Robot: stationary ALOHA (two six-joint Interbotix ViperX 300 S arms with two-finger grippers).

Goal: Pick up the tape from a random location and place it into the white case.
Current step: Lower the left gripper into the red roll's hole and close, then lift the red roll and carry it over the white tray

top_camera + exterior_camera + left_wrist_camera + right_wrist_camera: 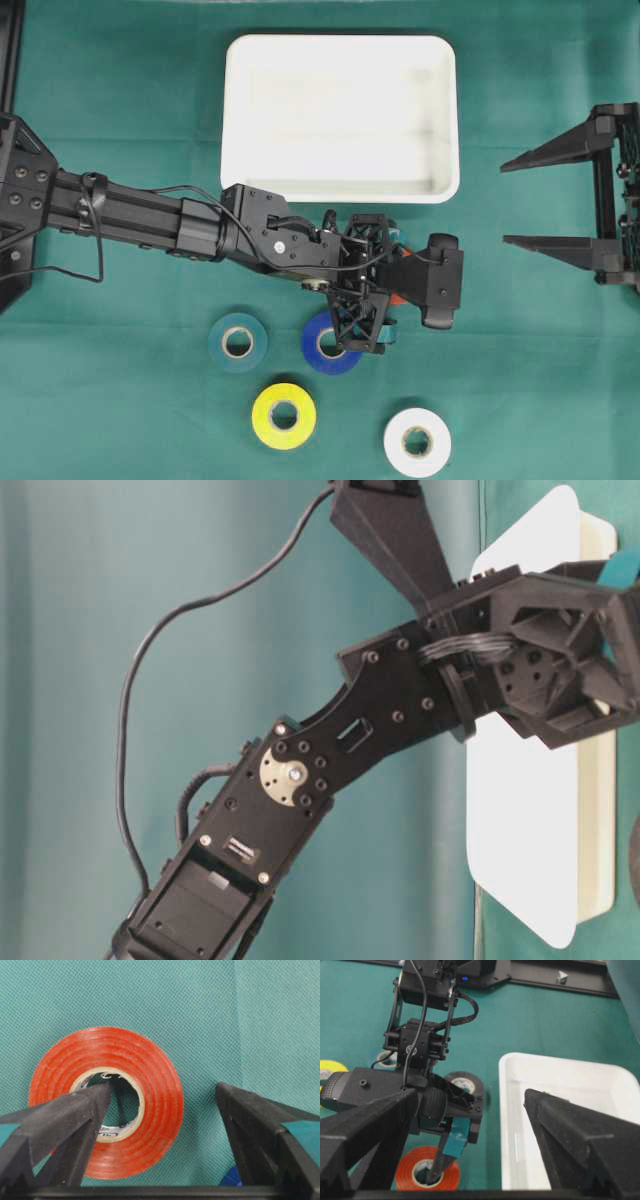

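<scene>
We have our left gripper (162,1105) spread wide and lowered over the flat orange-red roll of vinyl tape (106,1102) on the green cloth table (260,1020). One finger (75,1110) reaches into the roll's cardboard core; the other stands well outside the rim, so one wall of the ring lies between the jaws. We judge the step in hand to be the grasp: we should settle a little lower, keep the inner finger clear of the core's far wall, and close until the ring's wall is pinched squarely, not at a slant that would let it twist out.

Beyond the outer jaw the cloth is bare, so closing meets nothing. Behind the jaws, near the wrist, the dark blue roll (330,343) lies just beside our gripper, with a teal roll (238,342), a yellow roll (284,415) and a white roll (417,442) further off; we should lift straight up first.

The shallow white plastic case (340,190) with rounded corners sits near, to one side of the jaws, its rim the only edge to clear. Our right gripper (515,203) hangs spread and empty, well apart.
</scene>
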